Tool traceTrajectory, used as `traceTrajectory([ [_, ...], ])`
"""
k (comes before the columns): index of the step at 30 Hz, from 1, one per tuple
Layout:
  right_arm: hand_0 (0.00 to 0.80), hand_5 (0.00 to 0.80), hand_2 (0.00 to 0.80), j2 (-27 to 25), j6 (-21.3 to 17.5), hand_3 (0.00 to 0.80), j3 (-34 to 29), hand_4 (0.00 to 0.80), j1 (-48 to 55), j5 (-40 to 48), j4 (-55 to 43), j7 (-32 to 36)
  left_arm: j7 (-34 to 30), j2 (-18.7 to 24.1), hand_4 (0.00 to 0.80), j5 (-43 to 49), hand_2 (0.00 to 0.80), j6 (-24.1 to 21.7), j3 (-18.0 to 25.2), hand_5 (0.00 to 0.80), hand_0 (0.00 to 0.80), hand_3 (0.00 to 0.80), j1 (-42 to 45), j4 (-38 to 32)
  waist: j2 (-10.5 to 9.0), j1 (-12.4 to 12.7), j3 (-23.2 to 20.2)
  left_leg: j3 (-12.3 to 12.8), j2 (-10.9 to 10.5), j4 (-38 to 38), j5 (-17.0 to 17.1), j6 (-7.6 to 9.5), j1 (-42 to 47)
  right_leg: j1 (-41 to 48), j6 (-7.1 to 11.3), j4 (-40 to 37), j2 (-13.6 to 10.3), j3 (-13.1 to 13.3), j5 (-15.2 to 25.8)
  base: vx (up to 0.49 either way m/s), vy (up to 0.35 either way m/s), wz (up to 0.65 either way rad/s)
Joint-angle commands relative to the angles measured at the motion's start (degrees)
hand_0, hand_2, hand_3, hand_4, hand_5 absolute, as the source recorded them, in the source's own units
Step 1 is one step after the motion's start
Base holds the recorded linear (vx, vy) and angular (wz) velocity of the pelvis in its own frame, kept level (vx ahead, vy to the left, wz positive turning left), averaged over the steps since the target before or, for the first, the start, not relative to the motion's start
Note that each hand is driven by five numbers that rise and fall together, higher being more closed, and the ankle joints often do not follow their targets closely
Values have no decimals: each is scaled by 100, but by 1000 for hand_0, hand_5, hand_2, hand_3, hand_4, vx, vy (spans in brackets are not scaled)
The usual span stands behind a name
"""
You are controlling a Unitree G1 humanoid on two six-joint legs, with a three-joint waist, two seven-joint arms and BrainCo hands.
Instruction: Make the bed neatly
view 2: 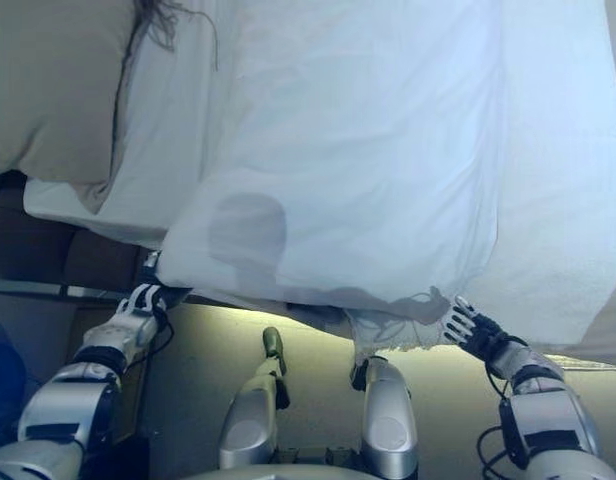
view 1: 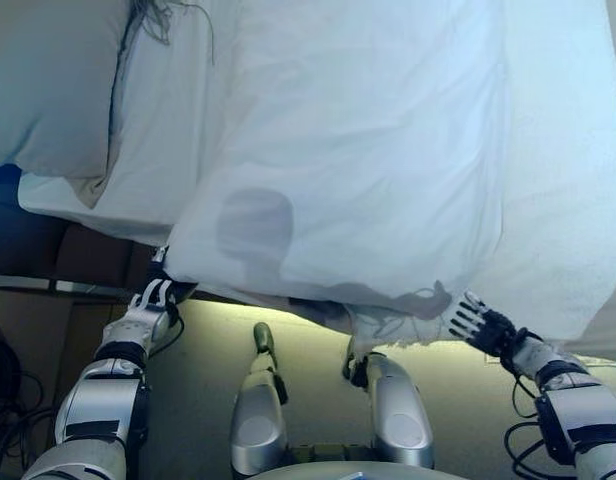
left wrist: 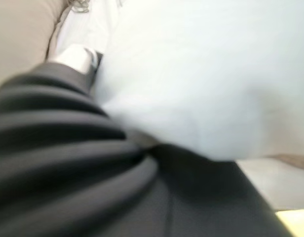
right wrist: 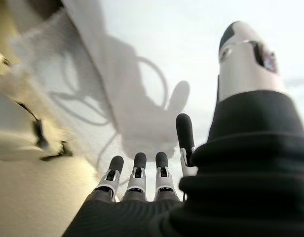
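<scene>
Duvet (view 1: 358, 160) overhangs the bed edge — open floor (view 1: 318, 345) below; pillow (view 1: 48, 85) blocks upper left.

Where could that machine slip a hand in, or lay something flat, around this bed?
The broad smooth top of the white quilt is bare, bordered by the beige pillow at its left. Between the left hand and right hand, pale floor shows under the hanging hem. The quilt's near left corner is crowded: that hand is tucked against it.

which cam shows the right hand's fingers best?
Right wrist view: the right hand shows straight fingers and thumb clear of the white sheet. Both eye views show the hand small at the sheet's edge; the left wrist view shows none of it.
</scene>
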Motion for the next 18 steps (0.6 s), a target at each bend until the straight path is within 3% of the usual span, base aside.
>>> traceTrajectory([
  [1,0,0,0,-131,-85,0,-34,0,312,-12,279,-95,-143,1116,800,-201,800,-647,1086,800,800,800,161,327,-115,102,-293,-305,480,292,-197,-53,20,113,522,3,-20,296,-70,-1,289,-18],
  [3,0,0,0,-246,-65,0,-115,0,340,-10,225,-159,-138,1154,800,-205,800,-668,1224,800,800,800,257,444,-95,95,-257,-323,543,330,-199,-60,-38,-39,523,231,-154,336,-134,-12,320,-14],
  [5,0,0,0,-406,-48,0,-227,0,387,-5,159,-117,-92,1218,800,-287,800,-733,1284,800,800,800,242,529,-57,33,-194,-134,577,439,-230,-104,-129,-169,554,307,-346,286,-113,-41,342,-8],
  [13,0,0,0,-708,44,0,-100,0,137,34,126,113,4,1634,800,-666,800,-862,1042,800,800,800,-414,647,34,42,80,-139,121,905,-568,36,-749,-687,896,79,-750,571,350,-112,243,6],
  [18,0,0,0,-759,0,0,91,0,-120,135,52,175,123,1864,800,-838,800,-733,748,800,800,800,-858,741,15,56,243,-198,3,1493,-837,107,-1175,-870,980,39,-908,692,535,-93,122,5],
])
